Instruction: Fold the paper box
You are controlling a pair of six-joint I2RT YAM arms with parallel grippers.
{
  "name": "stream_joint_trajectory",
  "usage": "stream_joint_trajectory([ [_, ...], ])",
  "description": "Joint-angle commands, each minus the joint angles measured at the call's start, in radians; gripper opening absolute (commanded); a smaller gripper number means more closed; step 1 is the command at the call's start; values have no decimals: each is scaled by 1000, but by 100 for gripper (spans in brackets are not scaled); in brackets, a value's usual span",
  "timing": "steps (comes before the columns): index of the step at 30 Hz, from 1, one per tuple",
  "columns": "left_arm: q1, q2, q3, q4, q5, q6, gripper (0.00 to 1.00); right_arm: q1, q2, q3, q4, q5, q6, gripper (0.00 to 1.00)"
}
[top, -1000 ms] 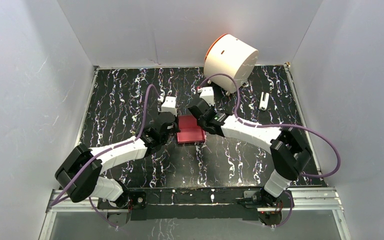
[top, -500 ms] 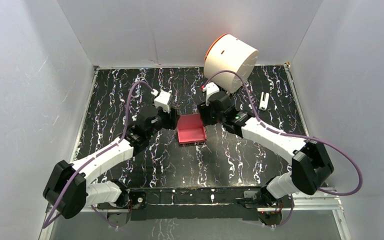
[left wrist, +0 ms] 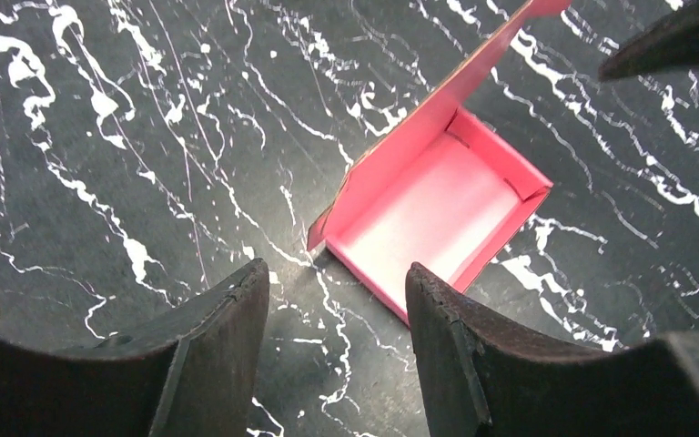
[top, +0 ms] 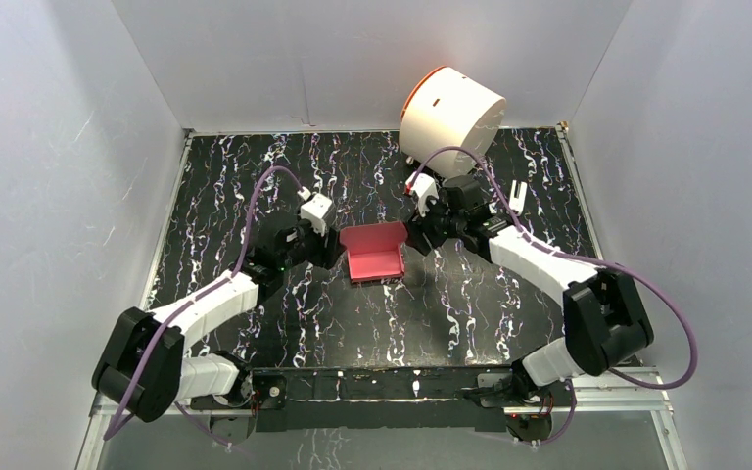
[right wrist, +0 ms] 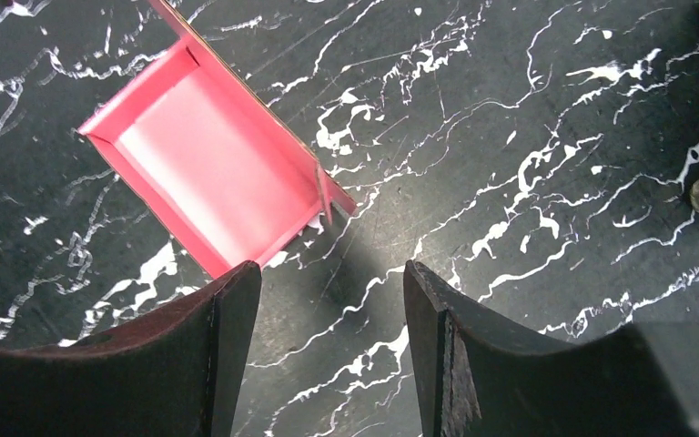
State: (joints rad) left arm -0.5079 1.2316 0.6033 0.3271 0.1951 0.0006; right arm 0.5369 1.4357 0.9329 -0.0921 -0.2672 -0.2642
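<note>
1. Box (top: pixel 373 264): middle of counter (top: pixel 255 176), tray open, lid flap upright along far edge.
2. Left fingers (left wrist: pixel 209 346): spread, empty, just beside box's left edge.
3. Right fingers (right wrist: pixel 473 355): spread, empty, just beside right edge.

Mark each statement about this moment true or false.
1. The pink-red thin cardboard box lies on the black marbled table with its lid flap raised. True.
2. The left gripper is clamped on the box. False: it is open, apart from the box.
3. The right gripper is open and holds nothing. True.
4. The large white cylinder with the orange rim sits between the arms' bases. False: it sits at the table's far edge.
</note>
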Motion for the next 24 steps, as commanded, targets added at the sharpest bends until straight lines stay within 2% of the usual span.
stream_joint_trajectory([
  [1,42,21,-28,88,117,42,54,-44,54,-11,138,-177,-116,67],
  [9,145,122,1,123,288,59,51,-65,147,7,188,-257,-174,60],
  [16,161,213,64,99,372,88,44,-65,237,60,180,-297,-184,49],
  [24,162,269,109,74,431,126,36,-65,261,90,154,-307,-201,35],
])
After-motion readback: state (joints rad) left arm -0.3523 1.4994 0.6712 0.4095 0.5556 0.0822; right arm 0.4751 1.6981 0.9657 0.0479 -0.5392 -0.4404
